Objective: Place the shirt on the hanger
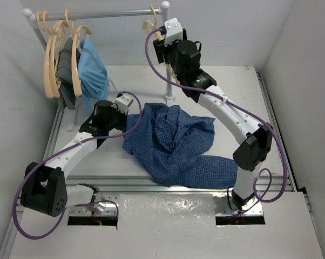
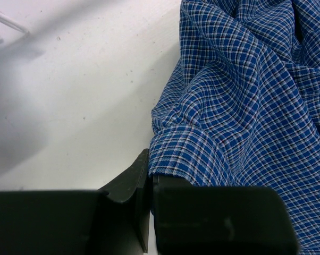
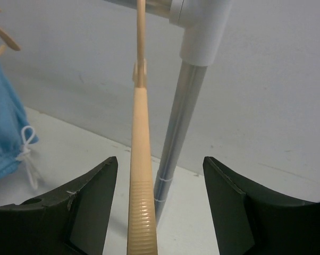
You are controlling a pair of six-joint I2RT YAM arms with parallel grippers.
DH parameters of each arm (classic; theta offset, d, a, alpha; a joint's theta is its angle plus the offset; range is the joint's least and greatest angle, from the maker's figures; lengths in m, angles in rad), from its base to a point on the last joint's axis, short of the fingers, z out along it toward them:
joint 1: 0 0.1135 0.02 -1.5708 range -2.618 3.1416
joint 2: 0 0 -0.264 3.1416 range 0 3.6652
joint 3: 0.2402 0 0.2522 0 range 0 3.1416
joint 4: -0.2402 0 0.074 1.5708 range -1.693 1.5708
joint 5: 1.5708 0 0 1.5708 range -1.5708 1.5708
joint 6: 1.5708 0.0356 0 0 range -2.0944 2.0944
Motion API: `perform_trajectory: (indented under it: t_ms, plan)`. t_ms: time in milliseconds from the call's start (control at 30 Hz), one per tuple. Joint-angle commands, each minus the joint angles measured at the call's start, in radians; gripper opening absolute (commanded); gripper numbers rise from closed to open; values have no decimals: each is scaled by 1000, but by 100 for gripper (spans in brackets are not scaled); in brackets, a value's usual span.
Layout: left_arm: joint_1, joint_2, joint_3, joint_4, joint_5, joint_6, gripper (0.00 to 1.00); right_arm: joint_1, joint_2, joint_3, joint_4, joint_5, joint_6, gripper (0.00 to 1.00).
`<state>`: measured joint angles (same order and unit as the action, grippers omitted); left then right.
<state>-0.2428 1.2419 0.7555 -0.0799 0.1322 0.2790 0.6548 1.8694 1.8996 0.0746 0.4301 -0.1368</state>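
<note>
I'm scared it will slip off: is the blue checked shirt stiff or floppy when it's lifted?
Probably floppy: the shirt lies in crumpled folds. Likely light: the cloth looks thin. Its sleeve trails away, so it may drag.

**Hanger edge-on between spread fingers**

The hanger (image 3: pixel 141 175) hangs just left of the white corner fitting (image 3: pixel 202 26), edge-on between the right gripper (image 3: pixel 160 162)'s parted fingers, touching neither. A grey upright pole (image 3: pixel 176 133) stands just beside it. A light-blue garment (image 3: pixel 3 127) hangs far left.
</note>
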Motion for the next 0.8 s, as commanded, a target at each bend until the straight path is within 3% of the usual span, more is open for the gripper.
perform_trajectory:
  t_ms: [0, 167, 300, 433, 633, 733, 767]
  plan:
    - [-10, -24, 45, 22, 12, -1, 0, -29, -13, -8, -50, -220, 129, 66]
    - [-10, -24, 44, 11, 1, 0, 0, -125, -13, -37, -65, -393, 259, 64]
    - [-10, -18, 39, 22, 6, 3, 0, -132, -22, -79, -41, -451, 259, 57]
    - [-9, -7, 47, 22, 6, -3, 0, -132, -29, -96, -33, -511, 250, 44]
    - [-10, -4, 45, 23, -2, 0, 0, -130, -82, -181, 27, -540, 232, 34]
    - [-10, 2, 45, 23, -9, -1, 0, -132, -102, -198, 34, -557, 227, 25]
    - [-10, 2, 45, 23, -11, -1, 0, -132, -104, -194, 33, -564, 224, 17]
